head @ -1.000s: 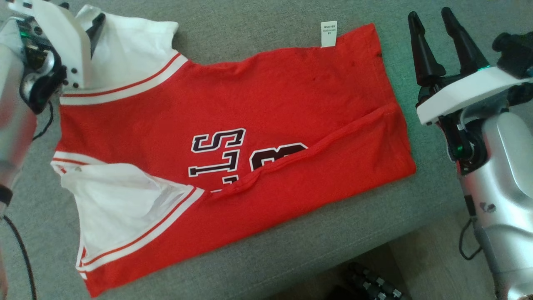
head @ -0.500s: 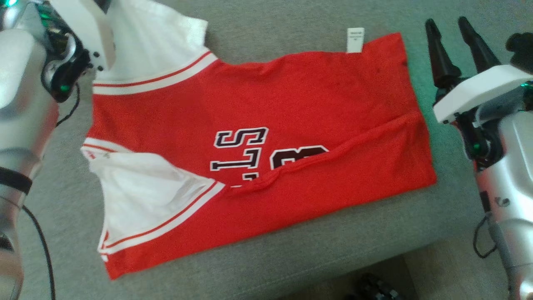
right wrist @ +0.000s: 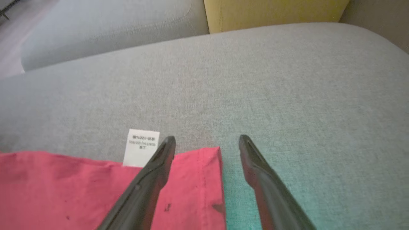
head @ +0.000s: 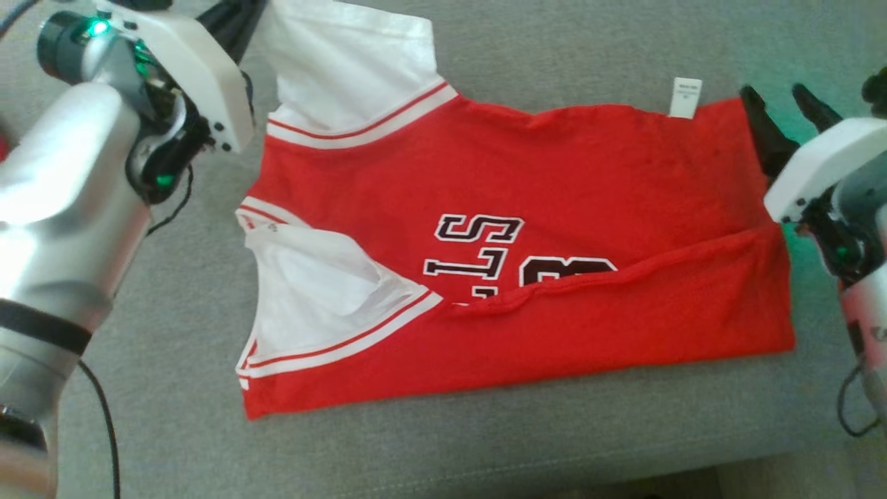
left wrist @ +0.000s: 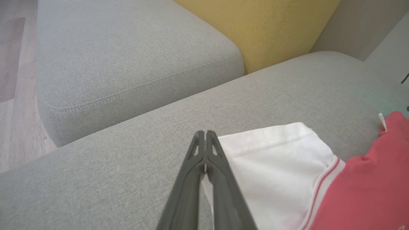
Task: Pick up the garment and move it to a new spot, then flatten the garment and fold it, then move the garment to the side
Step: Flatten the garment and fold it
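The grey sofa cushion (head: 485, 443) lay under the shirt (head: 554, 180) and was wider than the shirt on all sides. The red shirt itself was spread flat on it, with the near long side folded over, so that the fold covered the lower part of the dark letters. A yellow cushion (left wrist: 271, 25) stood behind the shirt, well apart from it. The left gripper (left wrist: 204, 132) was at the shirt's far white sleeve (left wrist: 271, 166), its two fingers pressed together, with a thin strip of the white cloth pinched between them. The right gripper (right wrist: 207, 139) was at the far corner of the shirt's hem with its fingers wide apart, one above the red cloth and the other beside the shirt. A small white label (head: 686, 97) stuck out from the shirt's far edge, near this corner.
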